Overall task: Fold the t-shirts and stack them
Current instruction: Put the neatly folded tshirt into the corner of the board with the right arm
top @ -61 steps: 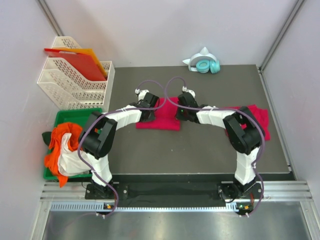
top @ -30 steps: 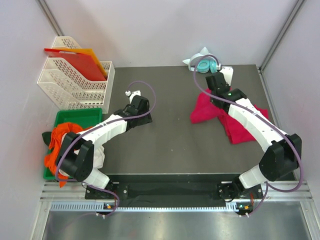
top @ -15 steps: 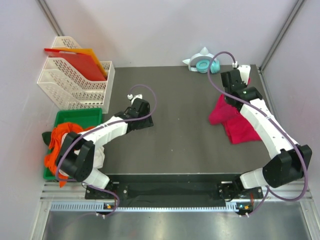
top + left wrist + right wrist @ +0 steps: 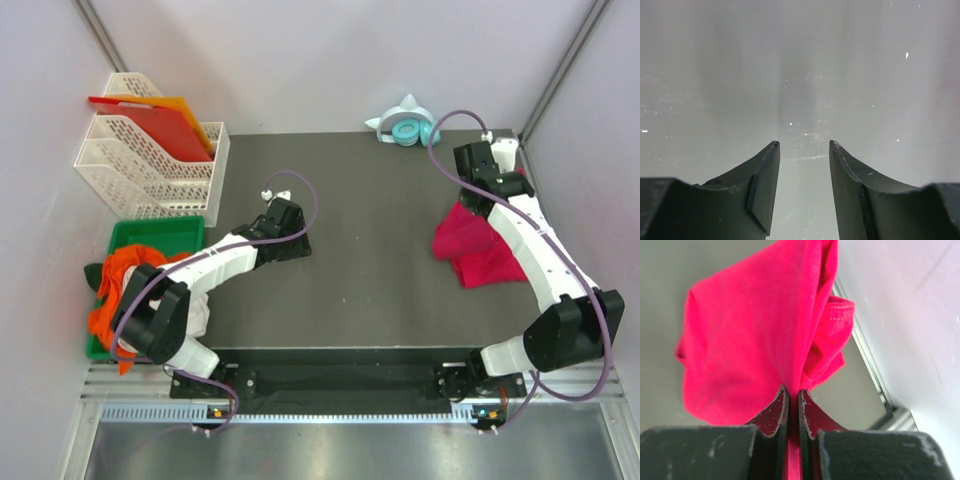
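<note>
My right gripper (image 4: 793,390) is shut on a pinch of a crimson-pink t-shirt (image 4: 750,340), which hangs bunched from the jaws. From the top view this t-shirt (image 4: 455,238) dangles at the right side of the dark mat, under the right gripper (image 4: 472,205). It overlaps a second crimson t-shirt (image 4: 498,266) lying there. My left gripper (image 4: 804,144) is open over bare mat with nothing between its fingers (image 4: 765,185). In the top view the left gripper (image 4: 293,247) sits left of the mat's middle, far from both shirts.
White file trays (image 4: 150,165) holding red-orange sheets (image 4: 160,125) stand at the back left. A green bin (image 4: 150,232) with orange and white cloth (image 4: 125,290) is at the left. Teal headphones (image 4: 408,128) lie at the back. The mat's right edge (image 4: 867,360) and wall are close.
The right gripper has carried the shirt from the mat's middle to the right, over the other shirt. The left arm pulled back slightly, jaws still open.
</note>
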Controlling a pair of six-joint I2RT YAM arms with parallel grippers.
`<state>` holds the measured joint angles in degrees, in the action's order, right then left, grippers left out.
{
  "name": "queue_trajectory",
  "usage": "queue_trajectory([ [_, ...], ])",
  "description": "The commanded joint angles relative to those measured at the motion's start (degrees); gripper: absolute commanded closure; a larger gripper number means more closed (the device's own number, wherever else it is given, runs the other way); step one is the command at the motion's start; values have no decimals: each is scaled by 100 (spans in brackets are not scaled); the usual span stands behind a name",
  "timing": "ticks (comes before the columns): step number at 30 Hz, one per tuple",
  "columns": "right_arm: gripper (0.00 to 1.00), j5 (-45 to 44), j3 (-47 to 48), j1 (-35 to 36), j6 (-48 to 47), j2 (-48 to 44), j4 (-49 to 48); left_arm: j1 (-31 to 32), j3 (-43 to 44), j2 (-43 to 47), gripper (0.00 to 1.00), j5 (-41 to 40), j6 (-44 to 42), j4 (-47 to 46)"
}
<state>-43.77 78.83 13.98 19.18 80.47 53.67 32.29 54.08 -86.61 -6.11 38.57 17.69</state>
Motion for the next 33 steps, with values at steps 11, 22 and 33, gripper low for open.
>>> queue_trajectory([
  [11, 100, -211, -166, -967, 367, 890, 38, 180, -73, 258, 51, 374, 46, -187],
  [22, 100, -1, 221, -1679, 833, 2025, 109, 471, -170, 417, 52, 383, 90, -38],
  [33, 100, 615, 125, -1951, 1088, 2702, -243, 480, -74, 373, 52, 277, -77, 208],
])
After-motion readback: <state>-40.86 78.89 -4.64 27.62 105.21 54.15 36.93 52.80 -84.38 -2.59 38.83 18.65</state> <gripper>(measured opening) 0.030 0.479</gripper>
